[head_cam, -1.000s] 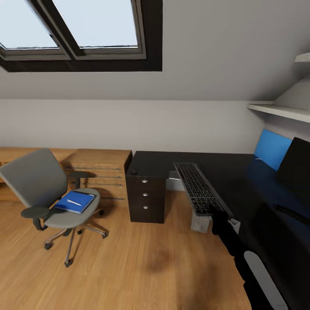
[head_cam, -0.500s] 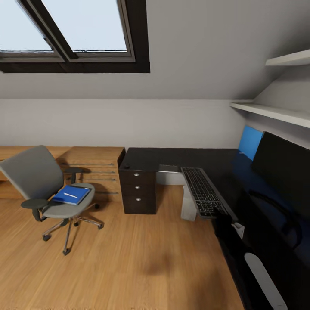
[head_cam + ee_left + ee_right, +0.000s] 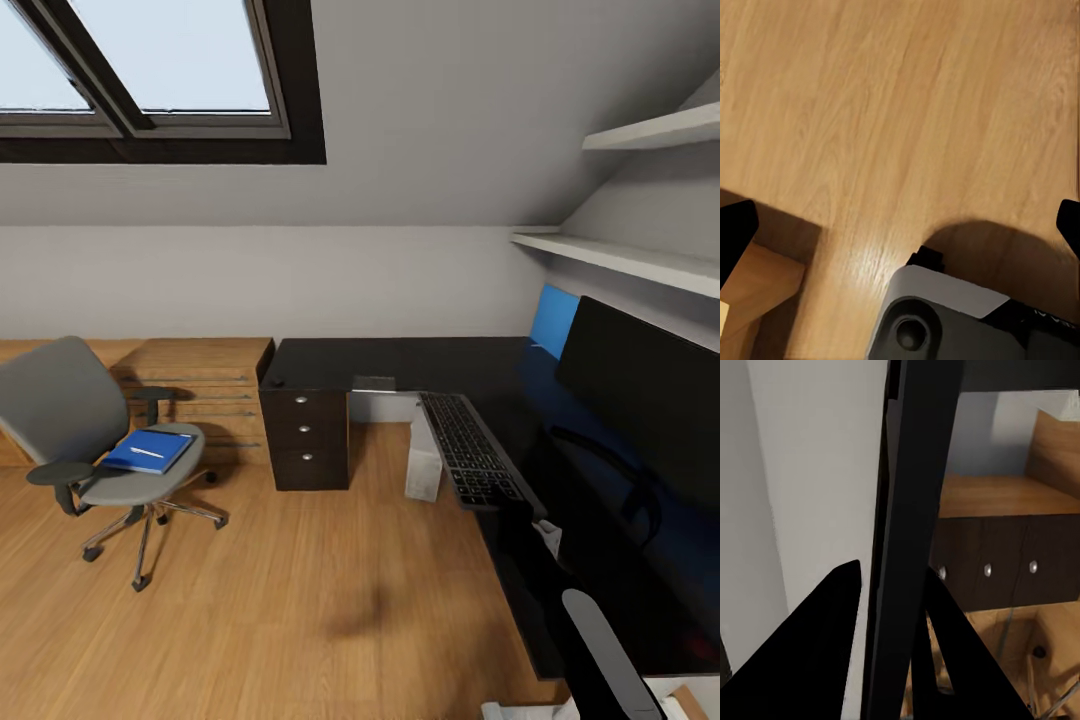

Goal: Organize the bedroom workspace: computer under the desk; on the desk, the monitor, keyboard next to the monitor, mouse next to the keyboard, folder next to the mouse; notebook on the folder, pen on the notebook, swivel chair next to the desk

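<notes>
Gripping the near end of a slim dark grey-black keyboard point(image 3: 470, 450), the right gripper point(image 3: 522, 510) holds it over the front edge of the large L-shaped desk with a glossy black top point(image 3: 400, 355); the head view does not settle whether the far end rests on the top. In the right wrist view the two black fingers point(image 3: 817, 645) stand on either side of the keyboard's point(image 3: 911, 510) thin dark edge, pinching it. A wide flat monitor with a black front point(image 3: 640, 395) stands on the desk's right wing, near the keyboard, with a bright blue wall panel point(image 3: 552, 318) behind it. The desk's dark drawer unit with three round silver knobs point(image 3: 305, 440) sits at the left end, and a light grey-white boxy tower computer point(image 3: 424, 462) stands on the floor under the desk beside it. Well apart to the left, a grey padded swivel chair on a chrome caster base point(image 3: 95, 440) stands on the light wood plank floor point(image 3: 300, 600), in front of a light wood drawer chest point(image 3: 195, 385). On its seat lies a flat bright blue folder point(image 3: 148, 450) with a thin white pen point(image 3: 146, 453) on top. The left wrist view looks down on the floor; the left gripper's point(image 3: 900, 225) black fingertips point(image 3: 735, 232) show at opposite edges, spread wide with nothing between them.
</notes>
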{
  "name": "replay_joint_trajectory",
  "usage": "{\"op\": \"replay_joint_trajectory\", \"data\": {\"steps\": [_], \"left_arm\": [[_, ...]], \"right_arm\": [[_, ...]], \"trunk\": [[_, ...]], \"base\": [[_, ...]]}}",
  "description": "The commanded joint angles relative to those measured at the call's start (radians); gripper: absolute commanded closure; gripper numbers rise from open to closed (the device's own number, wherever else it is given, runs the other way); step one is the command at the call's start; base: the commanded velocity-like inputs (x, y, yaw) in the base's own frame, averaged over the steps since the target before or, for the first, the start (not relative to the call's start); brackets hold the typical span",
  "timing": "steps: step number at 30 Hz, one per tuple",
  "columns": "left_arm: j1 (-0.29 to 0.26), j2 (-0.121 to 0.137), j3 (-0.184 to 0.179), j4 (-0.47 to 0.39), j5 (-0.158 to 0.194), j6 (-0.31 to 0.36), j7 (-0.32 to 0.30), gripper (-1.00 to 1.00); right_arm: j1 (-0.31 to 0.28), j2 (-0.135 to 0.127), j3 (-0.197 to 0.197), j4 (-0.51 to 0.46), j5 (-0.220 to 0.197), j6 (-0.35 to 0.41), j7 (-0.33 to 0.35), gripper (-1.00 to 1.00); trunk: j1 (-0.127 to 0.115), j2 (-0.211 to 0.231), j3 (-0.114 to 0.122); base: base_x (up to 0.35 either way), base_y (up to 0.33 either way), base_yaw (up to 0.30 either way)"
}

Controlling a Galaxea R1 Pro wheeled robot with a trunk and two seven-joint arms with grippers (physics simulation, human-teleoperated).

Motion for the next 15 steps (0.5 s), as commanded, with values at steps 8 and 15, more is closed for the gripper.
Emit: {"op": "replay_joint_trajectory", "data": {"steps": [8, 15], "left_arm": [[-0.001, 0.001, -0.001, -0.002, 0.001, -0.028, 0.008, -1.00], [-0.001, 0.001, -0.001, -0.002, 0.001, -0.028, 0.008, -1.00]], "right_arm": [[-0.001, 0.020, -0.005, -0.005, -0.005, 0.006, -0.004, 1.00], [-0.001, 0.019, -0.005, -0.002, -0.004, 0.007, -0.005, 1.00]], "trunk": [[0.000, -0.001, -0.002], [0.000, -0.001, -0.002]], "base": [[0.000, -0.109, -0.001], [0.000, -0.294, 0.000]]}}
